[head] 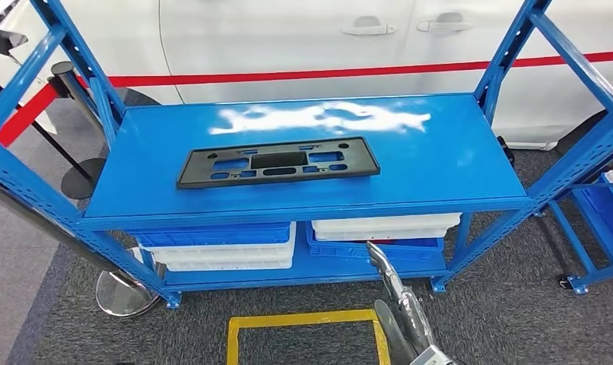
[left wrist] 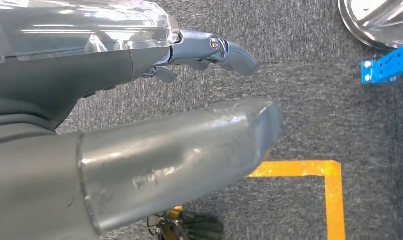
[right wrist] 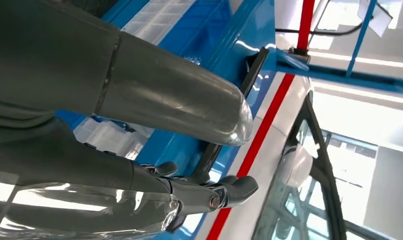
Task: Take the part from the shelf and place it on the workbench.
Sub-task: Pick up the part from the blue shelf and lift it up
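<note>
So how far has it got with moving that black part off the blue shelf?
Nothing looks done yet: the black part lies flat on the blue shelf, untouched. In hand: the right robot hand is raised toward the shelf, fingers apart and holding nothing; the left robot hand hangs over the carpet. Left: gripping, lifting and placing it on the workbench.

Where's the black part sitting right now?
In the head view the black part lies flat on the blue shelf's top board, left of centre near the front edge, above the stacked bins.
</note>
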